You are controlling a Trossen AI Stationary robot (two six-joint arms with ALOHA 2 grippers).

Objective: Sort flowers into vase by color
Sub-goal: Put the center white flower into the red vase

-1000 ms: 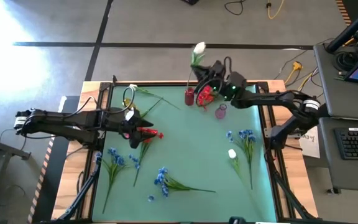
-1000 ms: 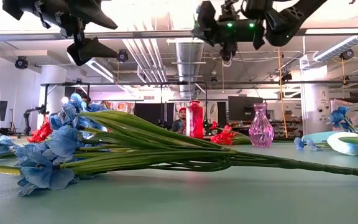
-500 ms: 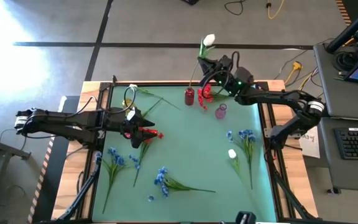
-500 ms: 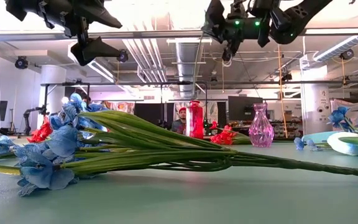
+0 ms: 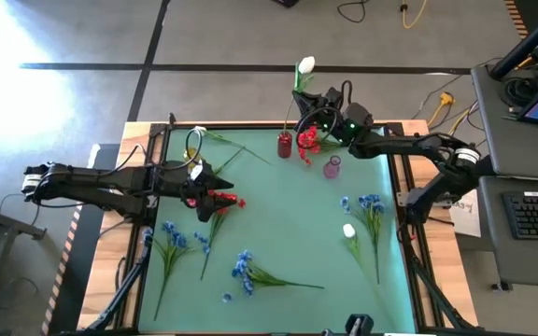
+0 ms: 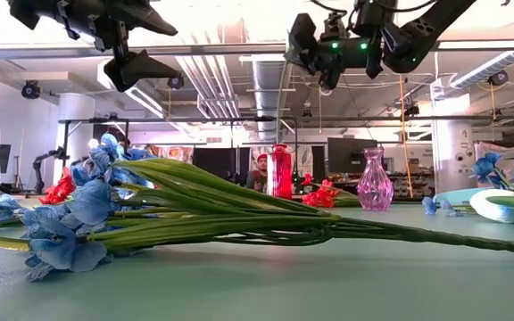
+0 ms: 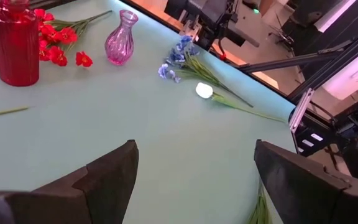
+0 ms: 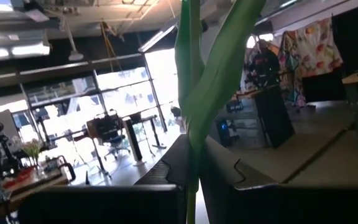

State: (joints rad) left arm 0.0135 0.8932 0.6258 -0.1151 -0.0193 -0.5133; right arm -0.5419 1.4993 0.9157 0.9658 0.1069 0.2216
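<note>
My right gripper [image 5: 313, 108] is high above the table's far edge, shut on a white flower whose bloom [image 5: 304, 65] points up and away. Its green stem [image 6: 279, 107] hangs down toward the red vase [image 5: 285, 145]; whether its lower end is inside the vase, I cannot tell. A pink vase [image 5: 332, 167] stands just to the right, with red flowers [image 5: 308, 140] lying between the two vases. My left gripper [image 5: 201, 187] is open and empty above a red flower [image 5: 222, 199] that lies on the mat. My right gripper pinches the white flower's green stem [image 8: 190, 124] between its two fingers, below the bloom and beside a long leaf [image 8: 219, 81]. The fingers lie across the stem. The flower is about upright, bloom above the fingers and the long stem hanging below them.
Blue flowers lie at the near left [image 5: 171, 238], near middle [image 5: 246, 268] and right [image 5: 370, 203] of the green mat. A white bud [image 5: 348, 231] lies at the right, and another stem [image 5: 236, 147] at the far left. In the low view a blue spray [image 6: 78, 214] fills the foreground.
My right gripper has swung a little toward the table's right and far side and then back left with the white flower. The bloom has swayed with it and the stem still hangs over the red vase.
</note>
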